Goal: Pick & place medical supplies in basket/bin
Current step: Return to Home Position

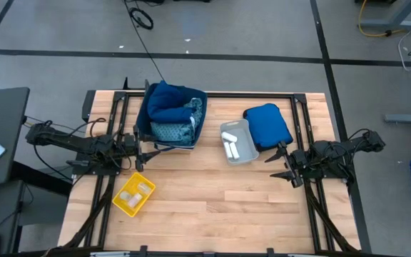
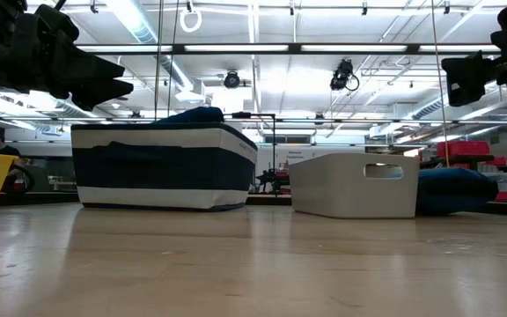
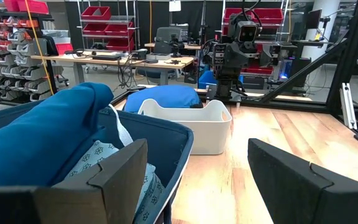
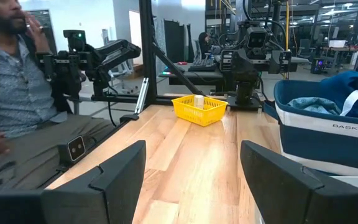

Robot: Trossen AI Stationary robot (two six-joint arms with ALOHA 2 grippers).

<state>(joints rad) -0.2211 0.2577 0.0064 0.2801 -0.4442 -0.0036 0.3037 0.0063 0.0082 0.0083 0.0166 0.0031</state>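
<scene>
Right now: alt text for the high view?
A wooden table with an arm at each side, left gripper and right gripper open and empty. A navy bin holds a dark blue garment and a patterned light blue garment; white packets lie in a grey tray and a yellow tray, a royal-blue bundle beside the grey one.

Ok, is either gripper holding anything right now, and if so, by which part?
Nothing is held. The left gripper, beside the navy bin, and the right gripper, near the grey tray, are both open and empty.
</scene>
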